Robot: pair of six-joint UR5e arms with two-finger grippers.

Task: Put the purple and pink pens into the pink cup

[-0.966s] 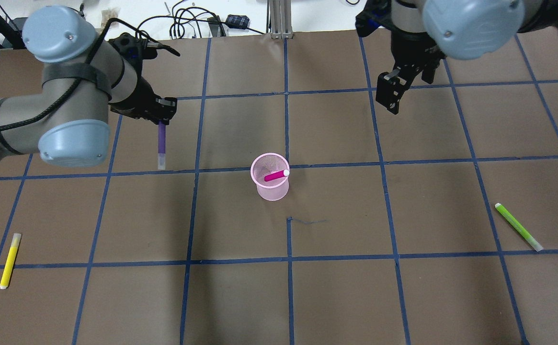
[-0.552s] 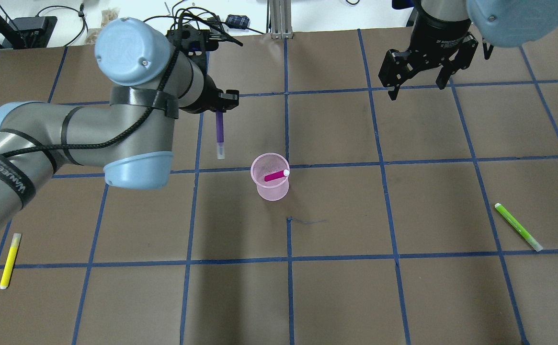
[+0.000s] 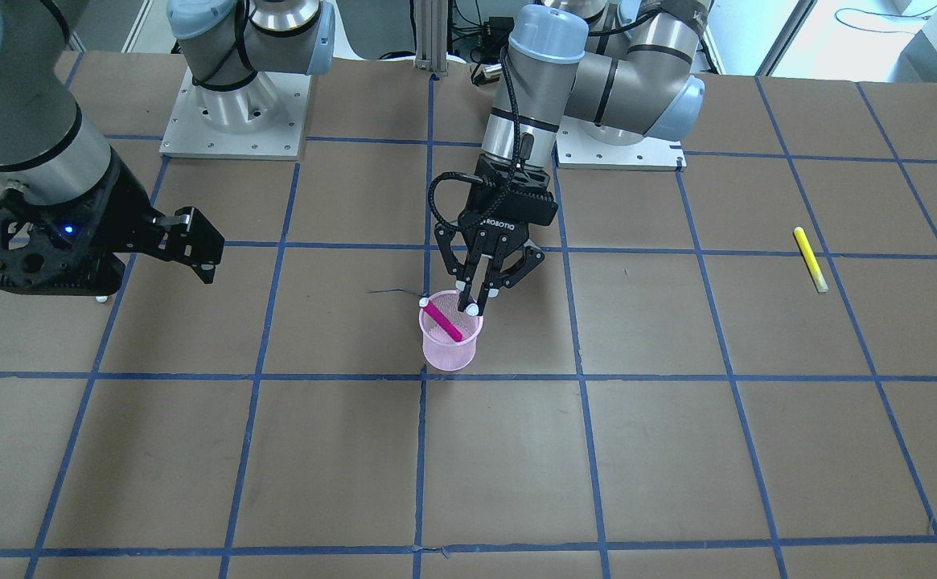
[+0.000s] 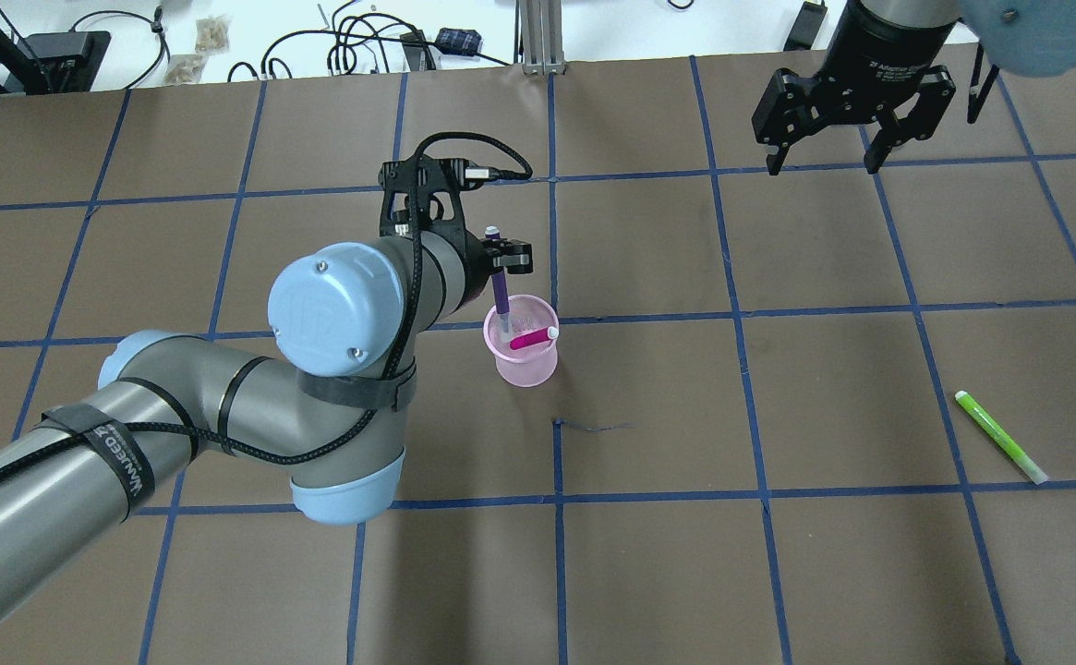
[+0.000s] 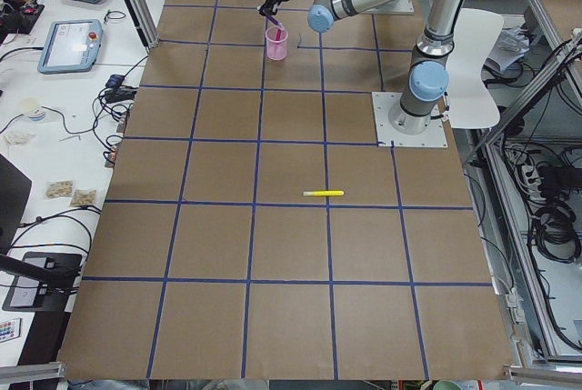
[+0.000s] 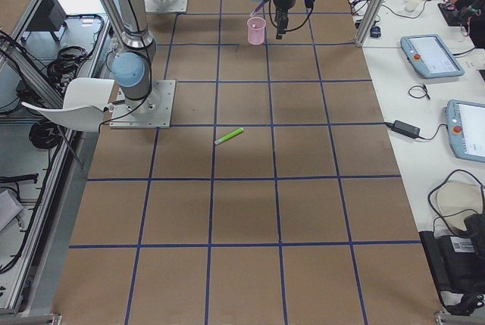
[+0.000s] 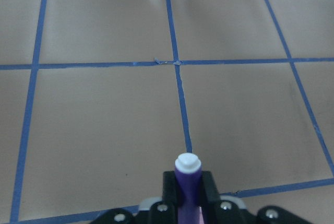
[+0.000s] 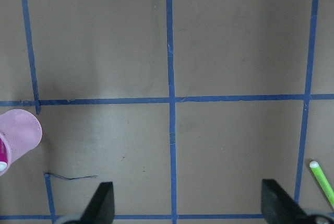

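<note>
The pink mesh cup [image 4: 521, 362] stands at the table's middle, and the pink pen [image 4: 532, 339] leans inside it. My left gripper [image 4: 499, 261] is shut on the purple pen [image 4: 501, 300] and holds it tilted over the cup's far rim, lower tip inside the cup. The left wrist view shows the pen's white-capped top [image 7: 187, 174] between the fingers. In the front-facing view the gripper [image 3: 472, 304] sits right over the cup [image 3: 450, 347]. My right gripper [image 4: 824, 139] is open and empty, high at the far right; the cup [image 8: 20, 132] shows in its view.
A green pen [image 4: 999, 436] lies on the table at the right. A yellow pen [image 3: 810, 259] lies on the robot's left side, hidden under my left arm in the overhead view. Cables [image 4: 362, 42] lie beyond the far edge.
My left arm has swung right with the purple pen, from left of the cup to over it; the tip now dips into the cup. The right gripper has drawn back and right.
</note>
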